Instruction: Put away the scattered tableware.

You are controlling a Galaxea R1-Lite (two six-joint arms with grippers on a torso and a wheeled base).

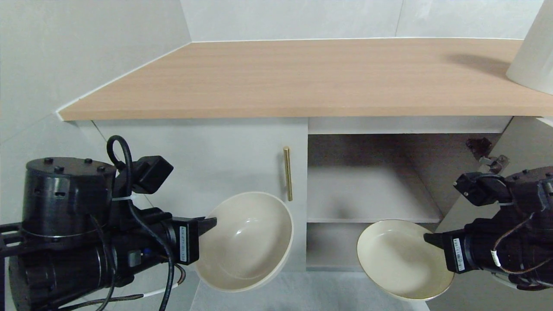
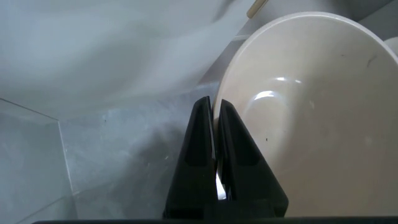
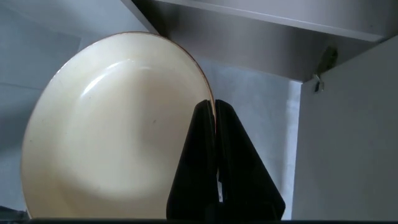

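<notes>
Currently both arms hold tableware in the air before a low cabinet (image 1: 367,129) under a wooden table (image 1: 302,77). The left tool (image 1: 211,224) is clenched on the rim of a deep bowl (image 1: 246,242), cream-coloured, tilted so its hollow faces the camera. The bowl hangs in front of the closed door (image 1: 207,155), just below its brass handle (image 1: 287,172). The right tool (image 1: 427,239) pinches the rim of a shallow dish (image 1: 399,259), also cream. That dish hangs in front of the cabinet's open half, lower than the grey shelf (image 1: 367,194) inside.

The step in hand seems to be stowing: both pieces are lifted and neither is yet inside. The dish looks likely to go first, since it already faces the opening. It would need to rise, level out, and travel inward onto the shelf before the tool lets go. The bowl would have to cross to the open side afterwards.

The cabinet's space below the shelf is partly hidden behind the dish. A white object (image 1: 533,56) on the table's far right is cut off by the frame, so what it is cannot be told. The undersides of both pieces are out of sight.
</notes>
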